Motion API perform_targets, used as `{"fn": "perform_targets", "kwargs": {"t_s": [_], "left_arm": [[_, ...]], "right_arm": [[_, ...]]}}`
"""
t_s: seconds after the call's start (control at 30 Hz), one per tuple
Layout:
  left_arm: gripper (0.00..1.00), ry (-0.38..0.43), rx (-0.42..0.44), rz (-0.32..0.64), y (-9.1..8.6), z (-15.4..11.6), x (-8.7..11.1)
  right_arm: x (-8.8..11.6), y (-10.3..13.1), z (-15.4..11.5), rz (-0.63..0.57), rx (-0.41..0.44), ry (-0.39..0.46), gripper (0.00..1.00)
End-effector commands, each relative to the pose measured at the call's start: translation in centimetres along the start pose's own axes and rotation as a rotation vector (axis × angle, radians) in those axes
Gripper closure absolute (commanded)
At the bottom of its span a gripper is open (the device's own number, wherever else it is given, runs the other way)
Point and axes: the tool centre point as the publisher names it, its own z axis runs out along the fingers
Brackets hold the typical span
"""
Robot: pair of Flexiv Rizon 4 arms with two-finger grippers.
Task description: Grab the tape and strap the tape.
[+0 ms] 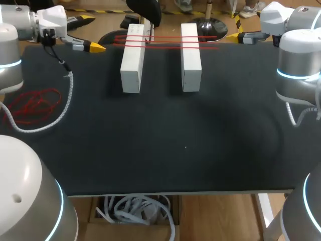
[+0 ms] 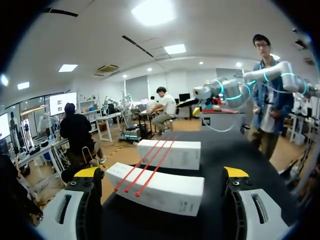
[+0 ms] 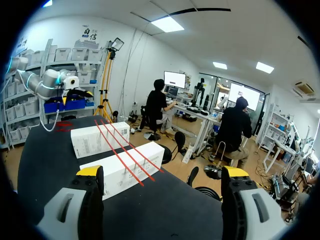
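Table [image 1: 165, 150], noted left to right.

- Loose tape [image 1: 31, 106]: a red tangle on the table's left edge, beside my left arm, with a white cable [image 1: 68, 90] curving round it. I take it for the supply, left where my left side can reach it. As a tangle it has no long axis I can name.
- Left claw [image 2: 161, 174]: above the far left corner, fingers wide apart and holding nothing. It looks along the strands, probably heading in toward their left ends.
- Left block [image 1: 132, 60] and right block [image 1: 191, 57]: white, side by side with a gap between them. Their long axes run from me toward the far edge. I judge they serve as two posts for the tape to span.
- Strands [image 1: 165, 41]: three red lines over the blocks' far ends. They bridge the gap roughly parallel to each other. Their long axis runs left to right, crosswise to the blocks, with the ends pointing toward each claw.
- Right claw [image 3: 162, 172]: above the far right corner, fingers wide apart and empty, facing back along the strands.
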Motion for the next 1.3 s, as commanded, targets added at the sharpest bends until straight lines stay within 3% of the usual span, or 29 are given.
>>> {"fn": "perform_targets", "kwargs": {"t_s": [0.03, 0.07, 0.17, 0.3, 0.87, 1.3], "left_arm": [[0.34, 0.206, -0.004, -0.004, 0.9, 0.7, -1.7], [0.52, 0.217, -0.012, -0.003, 1.0, 0.8, -1.8], [0.61, 0.257, -0.043, 0.003, 1.6, 1.2, -2.3], [0.57, 0.284, -0.045, 0.002, 2.3, 1.7, -3.0], [0.75, 0.364, -0.014, 0.023, 4.5, 4.5, -4.6], [0.79, 0.394, -0.015, 0.007, 5.9, 5.6, -5.0]], "right_arm": [[0.0, 0.0, 0.0, 0.000, -0.001, 0.000, 0.00], [0.0, 0.0, 0.0, 0.000, -0.001, 0.000, 0.00], [0.0, 0.0, 0.0, 0.000, -0.001, 0.000, 0.00], [0.0, 0.0, 0.0, 0.000, -0.001, 0.000, 0.00], [0.0, 0.0, 0.0, 0.000, -0.001, 0.000, 0.00], [0.0, 0.0, 0.0, 0.000, -0.001, 0.000, 0.00]]}}
